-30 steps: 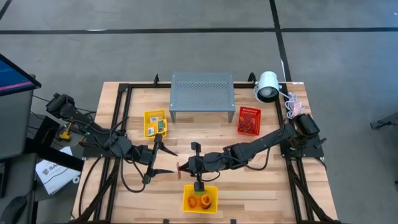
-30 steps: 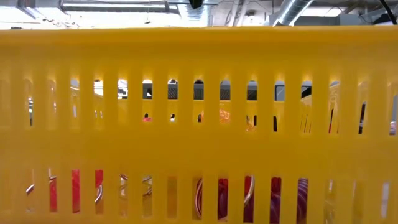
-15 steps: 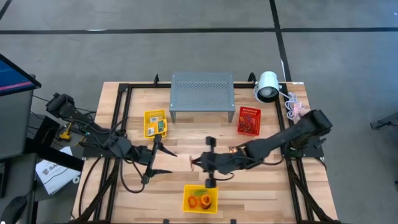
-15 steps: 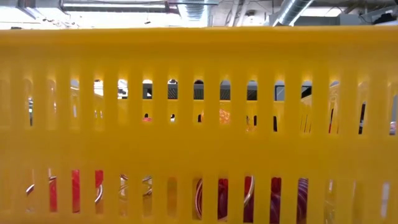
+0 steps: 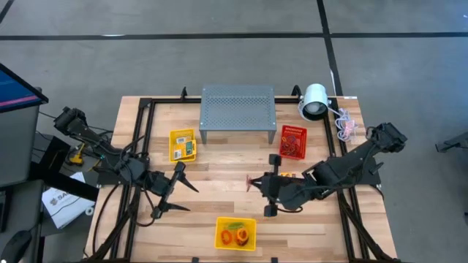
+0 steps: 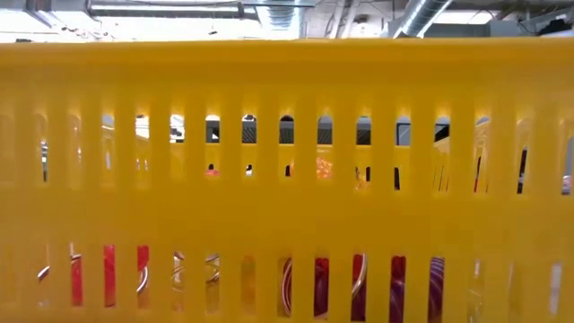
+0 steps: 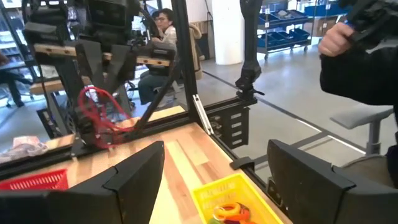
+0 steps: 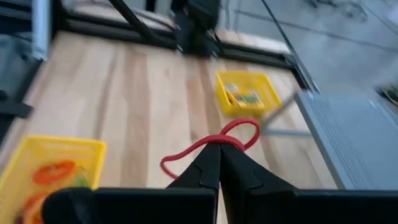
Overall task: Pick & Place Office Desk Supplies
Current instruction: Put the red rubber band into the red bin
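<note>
Taking the grey stand [image 5: 237, 112] as landmark: the left gripper [image 5: 170, 190] hovers over the table [image 5: 212, 164] well in front of the stand's left end, fingers spread and holding nothing, just in front of a yellow bin [image 5: 183, 145] of crayon boxes [image 5: 183, 148]. Straight in front of the stand, at the table's near edge, another yellow bin [image 5: 235, 234] holds rubber bands [image 5: 235, 235]. In front of the stand's right end, by the red basket [image 5: 292, 141], the right gripper [image 5: 252, 183] pinches a red band [image 8: 208, 145].

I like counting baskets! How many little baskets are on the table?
3. A yellow basket sits at the near edge, another yellow basket left of the grey metal stand, and a red basket right of it. None seems hidden.
</note>
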Controlling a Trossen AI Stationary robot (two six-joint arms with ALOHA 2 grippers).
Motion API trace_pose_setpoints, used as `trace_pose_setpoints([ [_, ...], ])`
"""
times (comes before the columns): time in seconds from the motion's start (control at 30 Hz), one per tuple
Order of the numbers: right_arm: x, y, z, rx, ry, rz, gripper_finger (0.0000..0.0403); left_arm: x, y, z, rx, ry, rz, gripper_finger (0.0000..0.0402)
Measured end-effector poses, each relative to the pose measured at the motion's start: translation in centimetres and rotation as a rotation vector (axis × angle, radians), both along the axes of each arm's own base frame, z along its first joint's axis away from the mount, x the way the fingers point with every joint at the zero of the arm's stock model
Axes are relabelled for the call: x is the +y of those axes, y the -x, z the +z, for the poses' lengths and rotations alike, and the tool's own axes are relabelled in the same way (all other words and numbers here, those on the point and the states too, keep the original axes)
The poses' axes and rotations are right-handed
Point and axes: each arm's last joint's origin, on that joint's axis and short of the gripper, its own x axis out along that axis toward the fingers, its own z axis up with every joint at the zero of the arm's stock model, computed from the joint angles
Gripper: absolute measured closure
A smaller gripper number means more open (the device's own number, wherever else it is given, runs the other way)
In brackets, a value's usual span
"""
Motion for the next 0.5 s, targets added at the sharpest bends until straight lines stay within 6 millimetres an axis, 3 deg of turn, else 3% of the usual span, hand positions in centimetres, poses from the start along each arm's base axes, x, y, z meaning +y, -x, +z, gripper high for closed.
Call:
trace_pose_setpoints([
  [0.27,0.1,2.3,-1.3,0.081,0.048,-0.18,0.0403,0.3,0.4,-0.9,0.02,0.04,0.002,0.0121],
  [0.5,2.1,3.1,-0.7,0.003,0.004,-0.133,0.0403,0.3,0.5,-1.3,0.0,0.07,0.003,0.0121],
])
